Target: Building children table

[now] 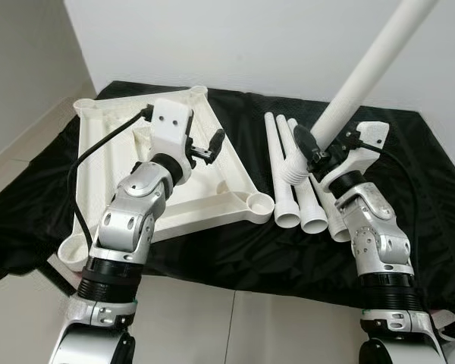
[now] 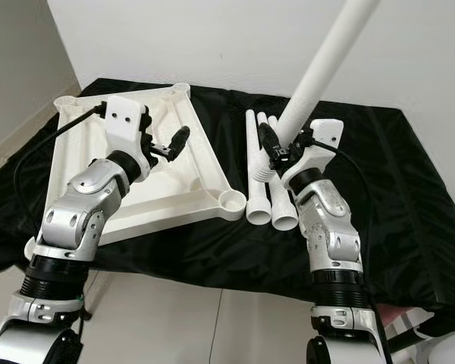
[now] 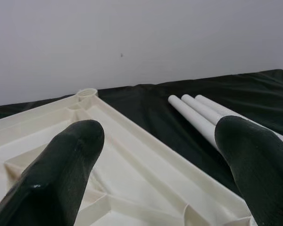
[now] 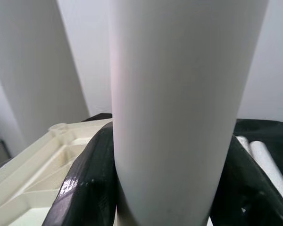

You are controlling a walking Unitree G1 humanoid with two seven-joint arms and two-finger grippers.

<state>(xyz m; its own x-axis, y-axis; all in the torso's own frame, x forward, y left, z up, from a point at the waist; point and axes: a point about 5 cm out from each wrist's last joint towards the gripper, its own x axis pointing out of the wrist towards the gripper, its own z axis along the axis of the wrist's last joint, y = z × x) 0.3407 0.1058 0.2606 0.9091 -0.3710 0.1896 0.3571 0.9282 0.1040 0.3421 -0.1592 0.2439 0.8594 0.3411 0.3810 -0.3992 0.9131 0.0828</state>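
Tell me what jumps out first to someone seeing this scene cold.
The right claw is shut on a long white table leg, holding it tilted up toward the wall. Below it, three more table legs lie side by side on the black cloth. To their left lies the upturned cream tabletop, with the open left claw hovering over it.
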